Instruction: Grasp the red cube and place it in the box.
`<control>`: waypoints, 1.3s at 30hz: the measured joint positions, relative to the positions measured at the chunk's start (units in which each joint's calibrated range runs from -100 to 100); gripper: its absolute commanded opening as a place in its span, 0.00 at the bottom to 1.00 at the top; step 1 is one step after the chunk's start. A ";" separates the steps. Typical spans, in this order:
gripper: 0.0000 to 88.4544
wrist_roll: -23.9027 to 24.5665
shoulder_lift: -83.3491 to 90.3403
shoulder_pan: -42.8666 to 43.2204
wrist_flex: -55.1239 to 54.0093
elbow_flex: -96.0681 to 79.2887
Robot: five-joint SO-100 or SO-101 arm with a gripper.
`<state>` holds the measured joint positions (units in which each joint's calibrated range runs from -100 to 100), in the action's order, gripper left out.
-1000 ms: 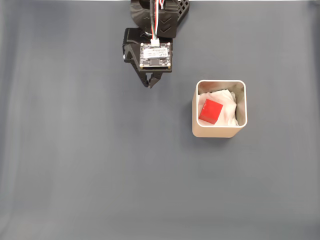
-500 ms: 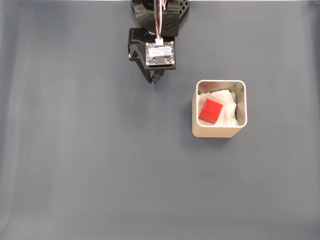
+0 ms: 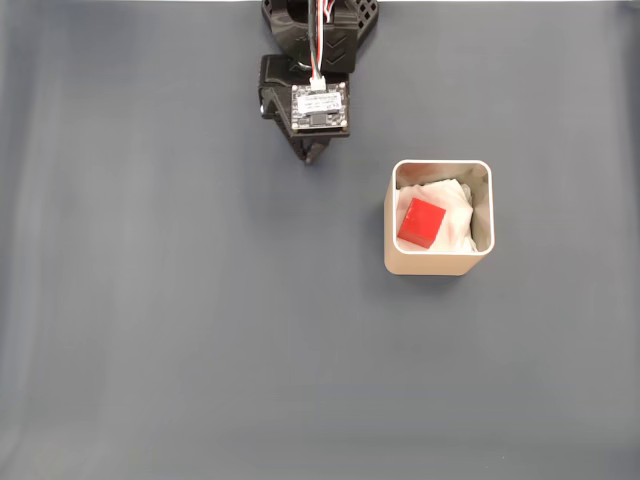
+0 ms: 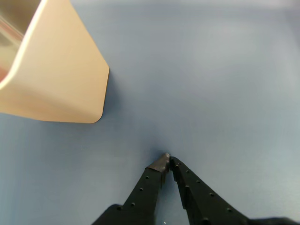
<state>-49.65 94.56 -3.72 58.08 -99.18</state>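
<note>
Red against white, the red cube lies inside the box, resting on the crumpled pale lining with one corner turned slightly, so we judge the placing already done. We see the box standing on the grey-blue surface to the right of centre in the fixed view, its thin tan walls upright around the cube on all sides; that snug enclosure and soft lining likely keep the cube where it sits. Our claw sits near the top edge of the fixed view, close to the arm's base, and well apart from the box. In the wrist view its two black fingertips meet at a point with nothing between them, so we read the claw as closed and empty. We take this tucked, folded posture as a resting pose: with the cube delivered, there is no reason for the arm to hang over the box. A small circuit board with red and white wires sits atop the wrist. Nothing else lies on the surface around the box, and we see nothing between claw and box; the box's wall is the only thing a careless sweep could catch.
</note>
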 measured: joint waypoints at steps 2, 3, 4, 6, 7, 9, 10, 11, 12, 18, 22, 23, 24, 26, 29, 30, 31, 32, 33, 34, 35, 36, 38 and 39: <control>0.00 0.44 0.89 0.83 2.68 0.00; 0.00 0.68 1.25 0.83 4.14 0.00; 0.00 0.83 1.69 0.90 5.52 0.00; 0.00 1.12 2.50 0.90 8.12 0.00; 0.00 1.27 2.85 0.90 9.18 0.00; 0.00 1.51 3.83 1.28 11.45 0.00; 0.00 1.51 4.55 1.43 12.27 0.00; 0.00 1.51 4.81 1.58 13.24 0.00; 0.00 1.51 4.90 1.58 14.05 0.00; 0.00 1.90 5.35 1.65 17.06 0.00; 0.01 2.15 5.35 1.65 17.06 0.00; 0.01 2.44 5.44 1.65 17.06 0.00; 0.01 2.49 5.44 1.65 17.06 0.00; 0.01 2.54 5.44 1.80 17.06 0.00; 0.01 2.54 5.44 1.88 17.06 0.00; 0.01 2.54 5.44 1.88 17.06 0.00; 0.01 2.54 5.44 1.88 17.06 0.00; 0.01 2.54 5.44 1.88 17.06 0.00; 0.01 2.54 5.44 1.88 17.06 0.00; 0.01 2.54 5.44 1.88 17.06 0.00; 0.01 2.54 5.44 1.88 17.06 0.00; 0.01 2.54 5.44 1.88 17.06 0.00; 0.01 2.54 5.44 1.88 17.06 0.00; 0.01 2.54 5.44 1.88 17.06 0.00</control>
<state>-47.11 100.00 -1.84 75.14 -99.18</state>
